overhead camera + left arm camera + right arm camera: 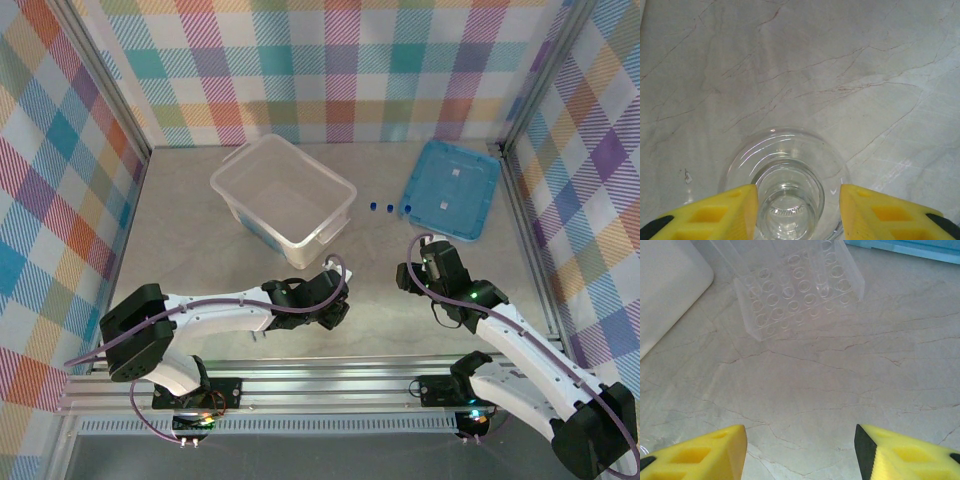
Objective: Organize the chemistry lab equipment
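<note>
A large see-through plastic box [262,226] stands open on the pale, marble-veined table [190,245], toward the back left. Its rounded white corner [665,290] shows in the right wrist view. A flat blue lid [450,188] lies well apart from it at the back right. Bright plaid walls [330,70] close in three sides. A metal rail [330,375] runs along the near edge.

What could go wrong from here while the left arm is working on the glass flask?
The flask has its neck off-centre between the open jaws of the left gripper, nearer one side, so closing might shove or tip the smooth glass rather than grip it. The right gripper, also open, faces the clear tube rack beside the plastic box. Being transparent, the rack could easily be nudged on a forward reach.
</note>
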